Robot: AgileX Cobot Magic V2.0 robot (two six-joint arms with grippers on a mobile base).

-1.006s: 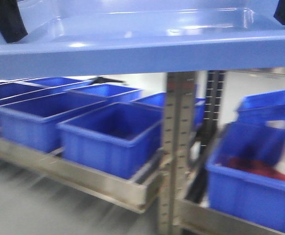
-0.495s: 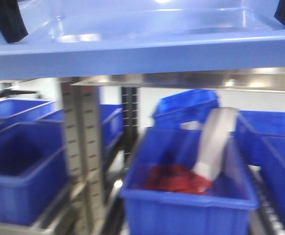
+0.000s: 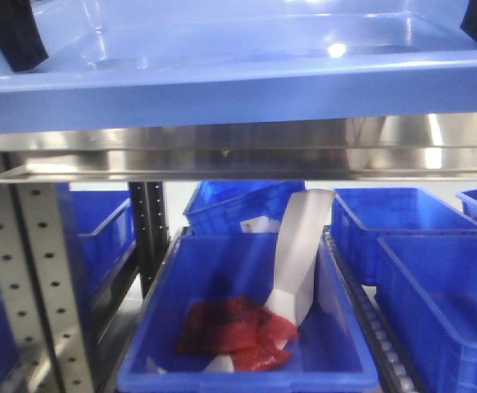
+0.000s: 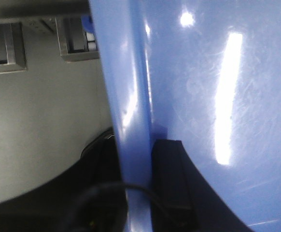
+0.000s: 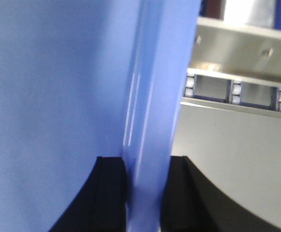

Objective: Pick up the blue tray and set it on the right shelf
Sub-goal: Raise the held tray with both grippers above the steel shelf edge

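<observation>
Left end effector [image 4: 138, 162] clamped on blue tray [image 4: 217, 96] rim; right end effector [image 5: 143, 191] likewise.

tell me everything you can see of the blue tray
The blue tray is glossy light-blue plastic, wide and shallow, with low sloped walls, a rolled rim and nothing visible inside. It is held level, filling the top of the front view, above the steel shelf rail. The left gripper and right gripper each clamp its rim at opposite ends.

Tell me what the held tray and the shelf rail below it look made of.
The blue tray looks like glossy moulded plastic: soft light streaks, rounded rolled rim. The front rail of the right shelf seems polished stainless steel: mirror-like reflections, silver sheen.
</observation>
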